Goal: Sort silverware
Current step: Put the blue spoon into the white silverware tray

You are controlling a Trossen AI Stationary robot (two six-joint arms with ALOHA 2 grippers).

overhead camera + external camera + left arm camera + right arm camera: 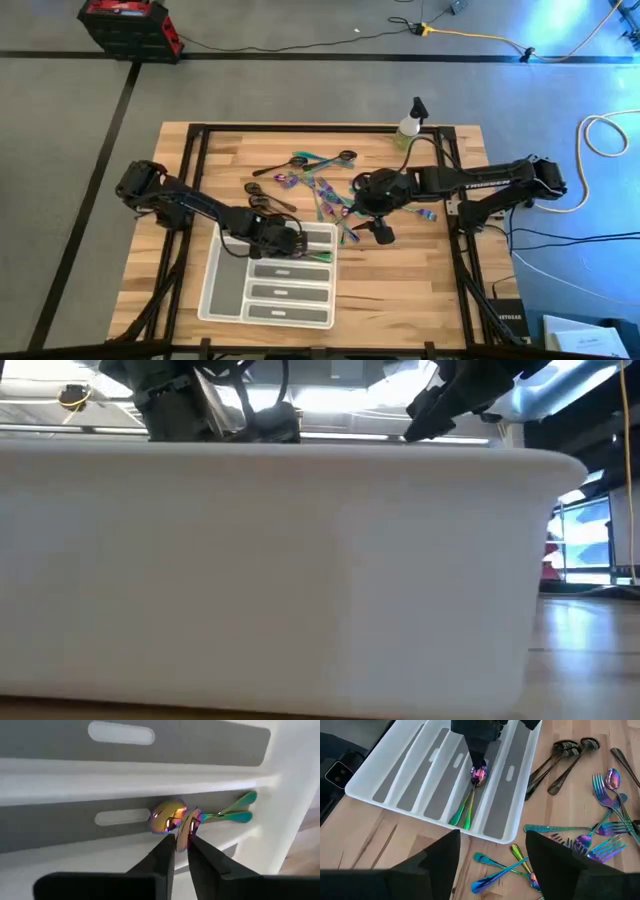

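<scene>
Wooden table (400,290) under me, with the white tray (222,290) at its near left and the loose silverware (325,195) scattered just beyond the tray toward the middle, iridescent pieces mixed with dark ones. My left gripper (181,851) is down inside the tray, over one of the compartments nearest the pile. My jaws are nearly closed on the bowl of an iridescent spoon (187,827), pinched edge-on, and a second iridescent spoon (167,816) already lies on that compartment's floor right beside it, both teal handles pointing the same way. My right gripper (492,865) hangs over the near edge of the pile with its jaws wide and nothing in them.

To finish this well, I think I should lower until the held spoon rests on the compartment floor, keep its handle in line with its neighbour, then open only a little and lift straight up, so my fingertips do not nudge either spoon or catch the divider wall.
</scene>
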